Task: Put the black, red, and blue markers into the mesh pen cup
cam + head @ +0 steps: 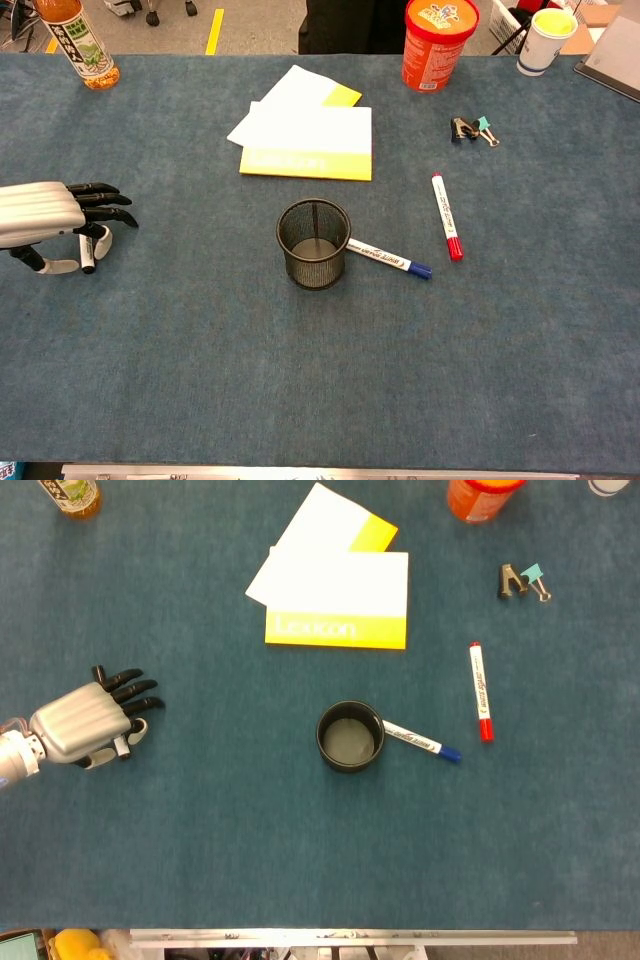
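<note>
The black mesh pen cup (350, 737) (314, 243) stands upright mid-table with no marker in it. The blue-capped marker (422, 742) (390, 258) lies against the cup's right side. The red marker (481, 691) (446, 216) lies further right, on its own. At the far left my left hand (80, 720) (45, 210) hovers low over the black marker (125, 742) (88, 250). Its fingers stretch out above the marker and its thumb is beside it. The marker still lies on the table, mostly hidden by the hand. My right hand is not visible.
Yellow-and-white notepads (335, 590) (305, 135) lie behind the cup. An orange canister (440, 40), binder clips (472, 130) and a paper cup (548, 38) sit at the back right. A drink bottle (78, 40) stands at the back left.
</note>
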